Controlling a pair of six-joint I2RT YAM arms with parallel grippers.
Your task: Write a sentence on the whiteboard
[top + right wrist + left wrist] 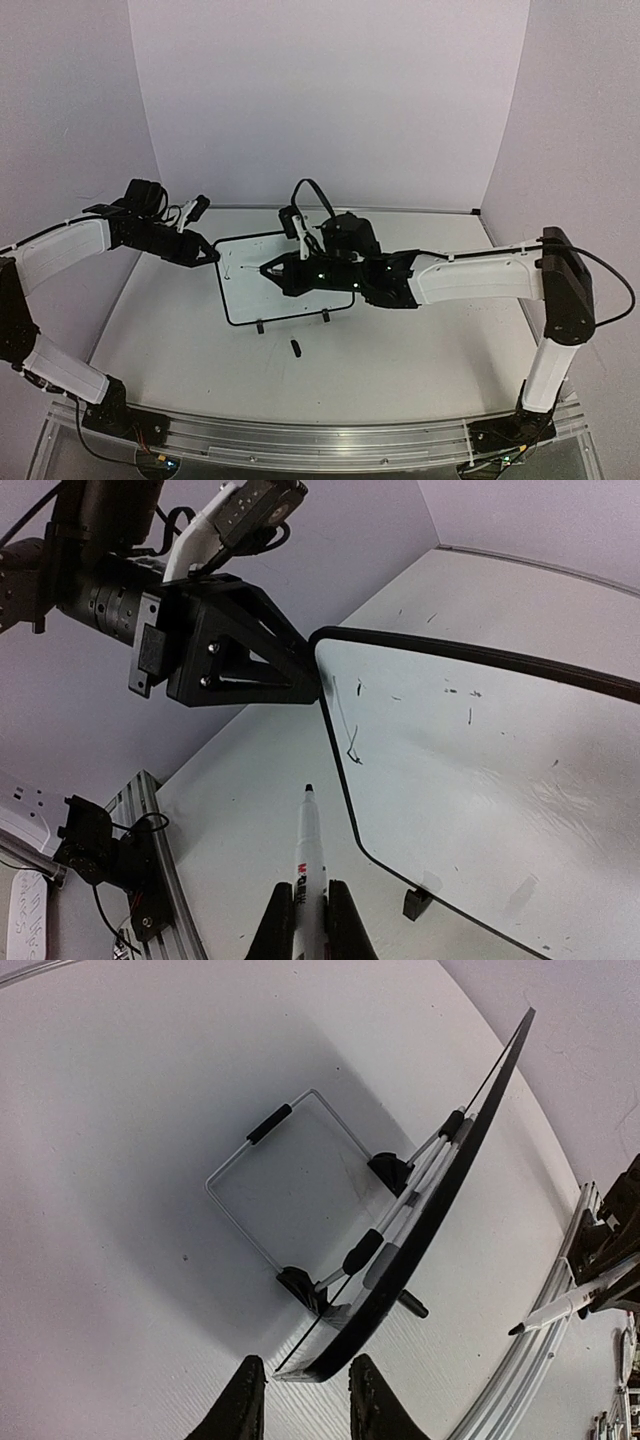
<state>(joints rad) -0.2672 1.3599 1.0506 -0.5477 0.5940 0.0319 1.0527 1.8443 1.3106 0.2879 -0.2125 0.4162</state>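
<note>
A white table [420, 340] with a finely grained top fills the middle of the top view. An aluminium rail [320, 440] runs along its edge at 6 o'clock. Plain, pale lilac panels close it in: a back wall [320, 100] at 12 o'clock, a left wall [60, 120] at 9 o'clock and a right wall [585, 120] at 3 o'clock. A thin dark seam shows where table meets back wall. The light is soft and even, casting only faint shadows.
</note>
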